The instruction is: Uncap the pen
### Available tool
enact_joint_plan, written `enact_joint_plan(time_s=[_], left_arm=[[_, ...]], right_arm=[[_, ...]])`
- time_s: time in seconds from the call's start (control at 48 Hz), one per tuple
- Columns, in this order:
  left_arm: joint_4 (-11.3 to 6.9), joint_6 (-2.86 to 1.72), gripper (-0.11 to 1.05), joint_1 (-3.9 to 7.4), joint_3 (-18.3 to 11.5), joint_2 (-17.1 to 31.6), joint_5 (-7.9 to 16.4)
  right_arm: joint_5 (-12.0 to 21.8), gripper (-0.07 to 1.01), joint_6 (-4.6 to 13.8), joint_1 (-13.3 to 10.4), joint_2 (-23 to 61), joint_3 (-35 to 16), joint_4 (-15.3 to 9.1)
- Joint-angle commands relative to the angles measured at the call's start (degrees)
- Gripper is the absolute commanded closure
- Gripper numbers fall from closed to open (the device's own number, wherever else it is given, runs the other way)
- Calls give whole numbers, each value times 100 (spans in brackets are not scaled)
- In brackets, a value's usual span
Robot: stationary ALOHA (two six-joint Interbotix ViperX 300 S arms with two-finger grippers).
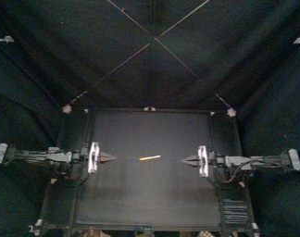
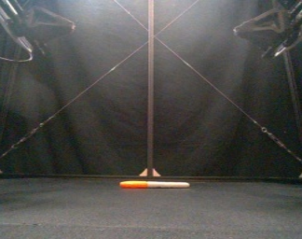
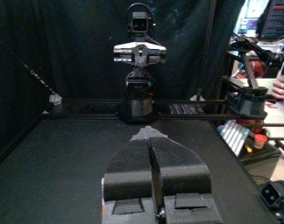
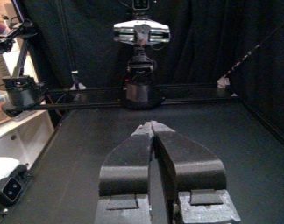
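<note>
The pen (image 1: 149, 160) lies flat on the black table (image 1: 116, 199), near its middle, slightly slanted in the top view. In the front view the pen (image 2: 154, 185) shows an orange length toward the left arm's side and a pale length toward the right arm's side. The two meet in one straight line with no gap, so the pen is still capped. I cannot tell which length is the cap. Any print on the barrel is too small to read.

The left gripper (image 1: 109, 158) hangs to one side of the pen and apart from it, its tips pointing level, high above it. The right gripper (image 1: 186, 160) hangs on the pen's other side, also apart and also pointing level, high above it, so the pen lies between the two. Neither touches it.

In the left wrist view the left gripper (image 3: 148, 131) has its jaws pressed together to a point, with nothing between them. In the right wrist view the right gripper (image 4: 145, 125) likewise has its jaws pressed together, with nothing between them.
</note>
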Motion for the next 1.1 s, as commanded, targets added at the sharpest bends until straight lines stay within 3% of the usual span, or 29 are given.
enact_joint_plan(time_s=[0.021,0.292,0.396,0.479,0.583,0.729,0.833,1.104], left_arm=[[0,26,101,18,-9,396,-62],[-9,18,86,35,-26,1406,-97],[-9,9,76,62,-18,1767,-114],[-18,9,67,62,0,1978,-114],[-18,9,56,62,9,2101,-105],[-18,9,43,62,35,2118,-105],[-26,9,36,62,62,2118,-105],[-18,9,31,62,88,2118,-88]], right_arm=[[-97,95,-9,-79,387,-44,-9],[-308,87,-44,-721,2452,-448,-18],[-308,82,-62,-967,3366,-782,-167],[-308,68,9,-1169,4131,-1125,-439],[-299,47,44,-1318,4746,-1450,-589],[-255,15,9,-1371,5458,-1872,-686],[-237,-1,18,-1389,5792,-2065,-817],[-132,2,26,-1433,6346,-2329,-888]])
